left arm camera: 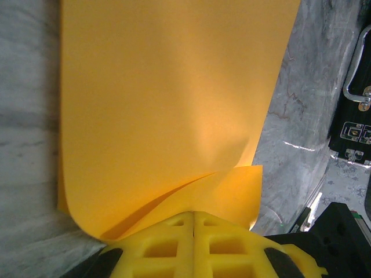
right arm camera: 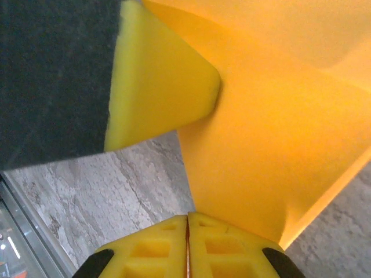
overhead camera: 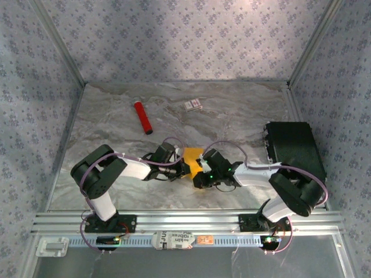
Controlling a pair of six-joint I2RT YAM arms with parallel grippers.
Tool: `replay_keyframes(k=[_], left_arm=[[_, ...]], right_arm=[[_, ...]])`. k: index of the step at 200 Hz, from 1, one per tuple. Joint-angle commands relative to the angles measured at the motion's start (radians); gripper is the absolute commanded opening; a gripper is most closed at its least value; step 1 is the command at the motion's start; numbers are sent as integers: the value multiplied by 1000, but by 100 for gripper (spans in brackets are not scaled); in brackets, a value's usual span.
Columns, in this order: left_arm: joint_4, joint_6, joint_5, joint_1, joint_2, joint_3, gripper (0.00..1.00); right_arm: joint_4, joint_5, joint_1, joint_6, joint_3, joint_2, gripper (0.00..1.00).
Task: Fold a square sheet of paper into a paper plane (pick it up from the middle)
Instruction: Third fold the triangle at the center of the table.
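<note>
Black-and-white arms [overhead camera: 133, 169], purple cables [overhead camera: 174, 139], yellow pincer fingers [left arm camera: 162, 246].

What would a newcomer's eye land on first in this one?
First, the bright orange-yellow sheet of paper, curling between the left gripper and right gripper, both shut on it at the near centre. Then the red tube at back left and the black case at right.

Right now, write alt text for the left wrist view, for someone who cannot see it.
An orange-yellow square sheet of paper extends from the shut yellow left claw at the bottom, which pinches its curled-over lower edge. Grey marbled table lies on both sides, with a black case at the right.
</note>
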Motion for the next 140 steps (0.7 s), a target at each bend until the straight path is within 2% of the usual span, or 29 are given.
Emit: replay_keyframes(k=[1,88,140], left_arm=[[-140,11,-57,1,59,-26,0],[-142,11,-57,5,59,-32,0],[-136,8,-54,7,56,-34,0]], right_arm=[[-61,-15,-6,6,-48,-23,10],[-102,-15,-22,7,-163,-139,10],[-233,-4,-33,-25,-99,-230,10]])
